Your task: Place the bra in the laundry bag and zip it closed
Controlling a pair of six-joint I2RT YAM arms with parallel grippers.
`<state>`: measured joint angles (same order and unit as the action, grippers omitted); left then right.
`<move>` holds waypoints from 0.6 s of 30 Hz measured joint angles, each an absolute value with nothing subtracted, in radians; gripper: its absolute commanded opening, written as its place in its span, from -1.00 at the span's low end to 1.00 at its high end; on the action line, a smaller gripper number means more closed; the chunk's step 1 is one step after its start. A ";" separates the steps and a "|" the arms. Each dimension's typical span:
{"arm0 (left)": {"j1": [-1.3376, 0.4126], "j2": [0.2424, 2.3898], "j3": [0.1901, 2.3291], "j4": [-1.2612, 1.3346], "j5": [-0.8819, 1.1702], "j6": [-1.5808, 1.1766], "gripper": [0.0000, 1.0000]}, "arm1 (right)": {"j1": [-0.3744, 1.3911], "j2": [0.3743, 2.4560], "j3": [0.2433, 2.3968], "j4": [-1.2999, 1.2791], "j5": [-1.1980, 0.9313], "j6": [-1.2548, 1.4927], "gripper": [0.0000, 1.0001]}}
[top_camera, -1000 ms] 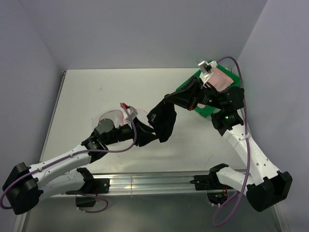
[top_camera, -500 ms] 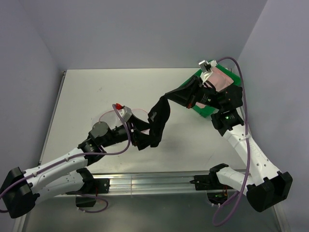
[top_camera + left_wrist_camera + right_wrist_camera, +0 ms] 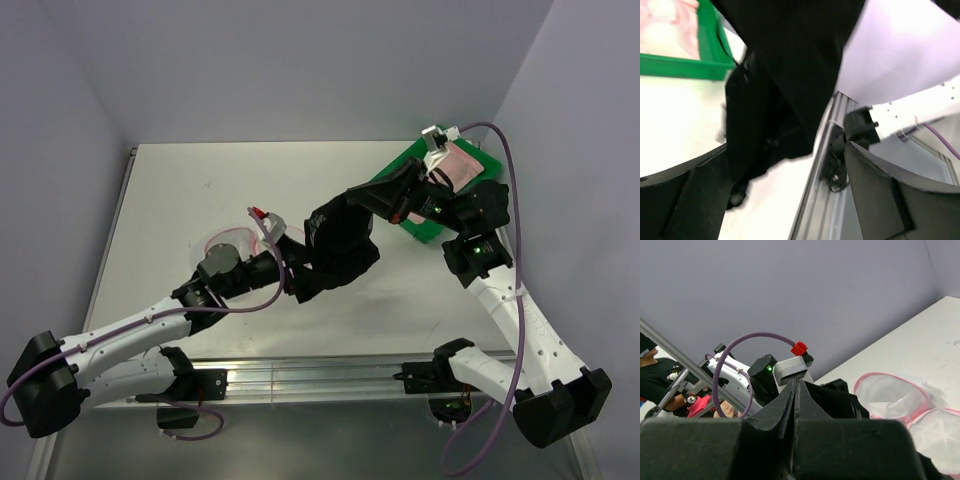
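Note:
The black bra (image 3: 340, 248) hangs bunched over the table's middle. It also shows in the left wrist view (image 3: 785, 75) and the right wrist view (image 3: 837, 395). My right gripper (image 3: 346, 198) is shut on its top edge, jaws pinched together (image 3: 796, 384). My left gripper (image 3: 296, 274) is open at the bra's lower left. Its fingers (image 3: 695, 200) stand wide apart, and the fabric hangs beside the left one. The laundry bag (image 3: 226, 241), white mesh with a pink rim, lies open on the table behind my left wrist. It also shows in the right wrist view (image 3: 892, 396).
A green tray (image 3: 424, 231) holding pink cloth (image 3: 462, 164) stands at the back right under my right arm; it also shows in the left wrist view (image 3: 685, 67). A metal rail (image 3: 320, 375) runs along the table's near edge.
My left arm shifted slightly beside the bra. The bra was stretched in a narrow strip between the grippers and is now a wider, lower bunch. My right gripper shifted slightly.

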<state>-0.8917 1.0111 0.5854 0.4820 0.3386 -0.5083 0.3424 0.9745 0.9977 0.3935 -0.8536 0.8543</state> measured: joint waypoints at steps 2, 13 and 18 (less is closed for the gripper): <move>-0.892 1.015 0.596 0.481 0.311 -0.503 0.59 | 0.342 0.974 0.998 0.393 -0.854 0.855 -1.00; -0.892 1.038 0.622 0.477 0.270 -0.494 -1.00 | 0.317 0.955 0.998 0.334 -0.790 0.827 -1.00; -0.892 0.988 0.622 0.455 0.275 -0.494 -1.00 | 0.284 0.958 1.005 0.175 -0.657 0.758 -1.00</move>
